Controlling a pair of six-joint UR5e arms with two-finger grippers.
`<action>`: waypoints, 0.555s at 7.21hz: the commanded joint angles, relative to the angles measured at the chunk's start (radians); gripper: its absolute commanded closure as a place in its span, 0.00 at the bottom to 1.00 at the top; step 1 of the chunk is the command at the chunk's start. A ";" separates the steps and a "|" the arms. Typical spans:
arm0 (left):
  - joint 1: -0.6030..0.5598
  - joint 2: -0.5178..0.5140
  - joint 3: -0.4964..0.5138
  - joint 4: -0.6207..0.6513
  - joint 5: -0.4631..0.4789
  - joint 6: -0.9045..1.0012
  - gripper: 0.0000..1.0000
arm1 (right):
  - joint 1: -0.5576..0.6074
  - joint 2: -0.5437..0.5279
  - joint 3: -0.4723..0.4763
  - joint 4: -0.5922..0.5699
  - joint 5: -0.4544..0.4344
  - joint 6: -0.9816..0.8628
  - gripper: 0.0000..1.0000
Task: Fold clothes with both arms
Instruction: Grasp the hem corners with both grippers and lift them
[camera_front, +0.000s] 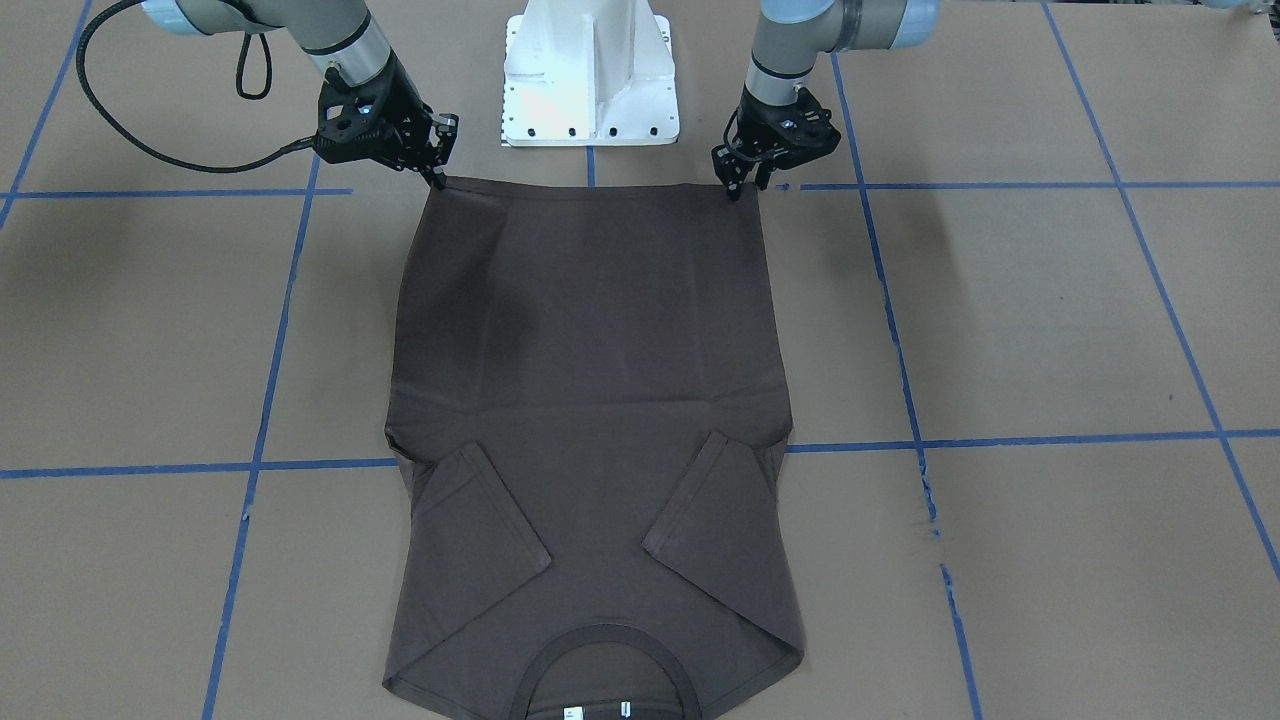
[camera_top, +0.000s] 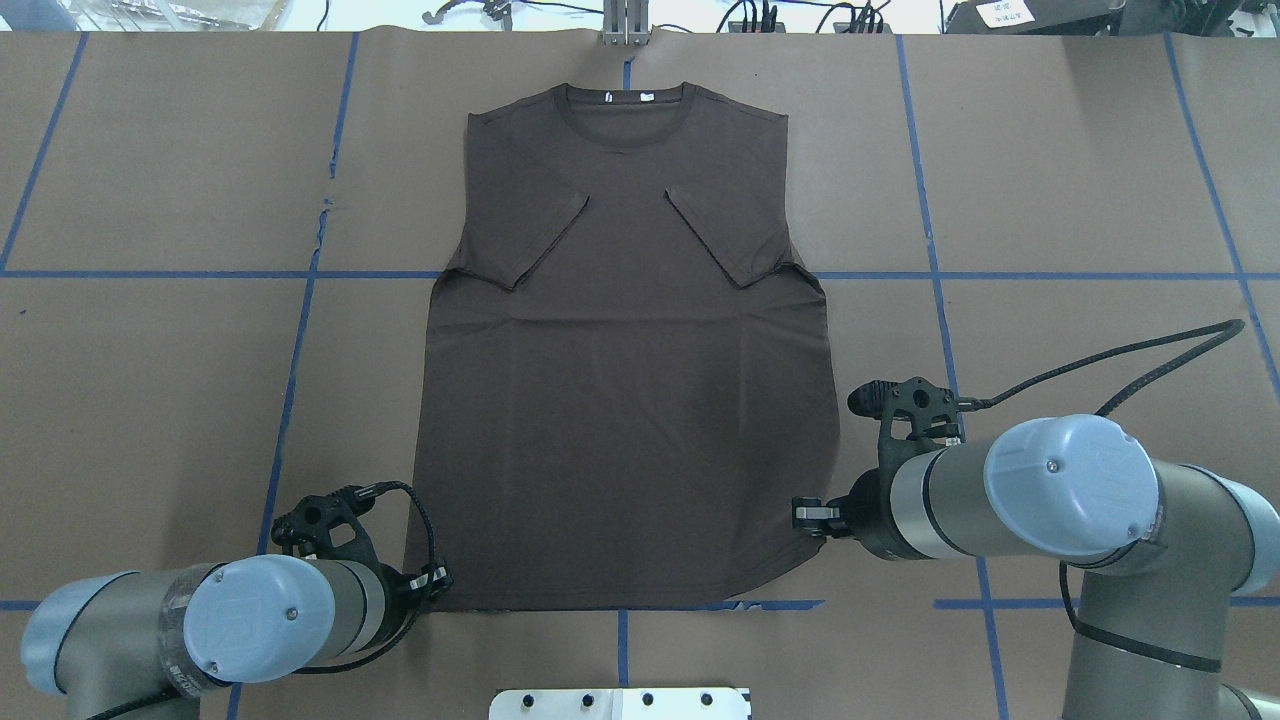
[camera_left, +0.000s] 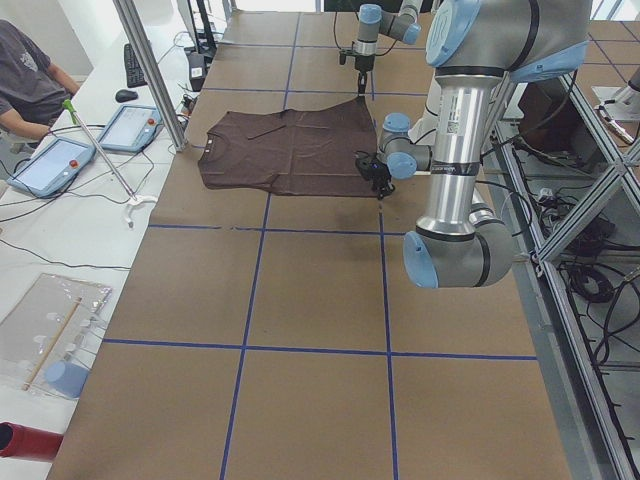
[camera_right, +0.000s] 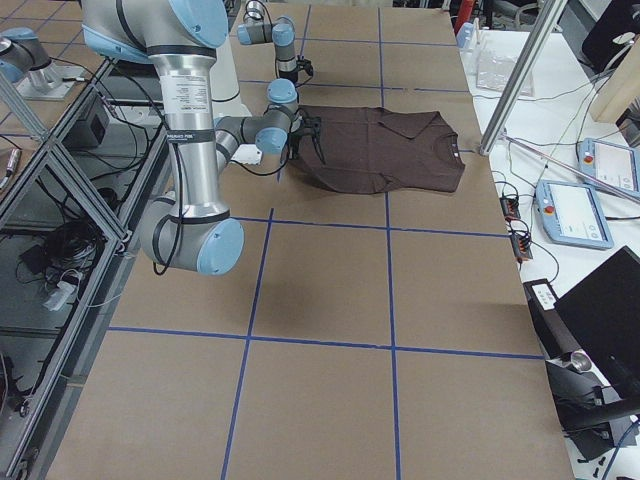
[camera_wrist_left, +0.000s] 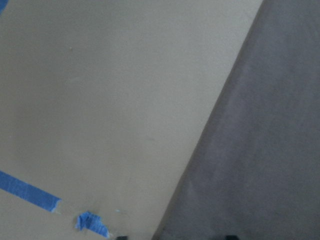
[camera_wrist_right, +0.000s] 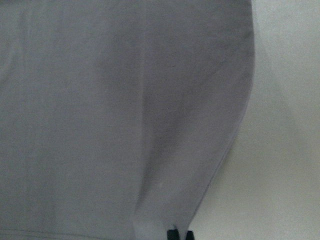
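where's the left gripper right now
In the overhead view, the left gripper sits lower left, at the near left hem corner of the T-shirt.

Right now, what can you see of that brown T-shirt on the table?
The T-shirt is dark brown, a soft-looking knit, lying mostly flat on the paper-covered table, one hem corner lifted. Both short sleeves are folded inward over the chest. White labels show inside the ribbed collar. The right end effector pinches one hem corner. The left end effector sits open at the other.
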 joint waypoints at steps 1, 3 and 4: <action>0.000 0.000 -0.001 0.000 0.000 0.000 0.86 | 0.003 0.000 0.006 0.000 0.004 -0.001 1.00; 0.000 -0.003 -0.006 0.002 0.000 0.000 1.00 | 0.006 -0.002 0.012 -0.002 0.007 -0.001 1.00; -0.003 -0.003 -0.035 0.008 0.000 0.002 1.00 | 0.008 -0.005 0.014 -0.002 0.012 -0.001 1.00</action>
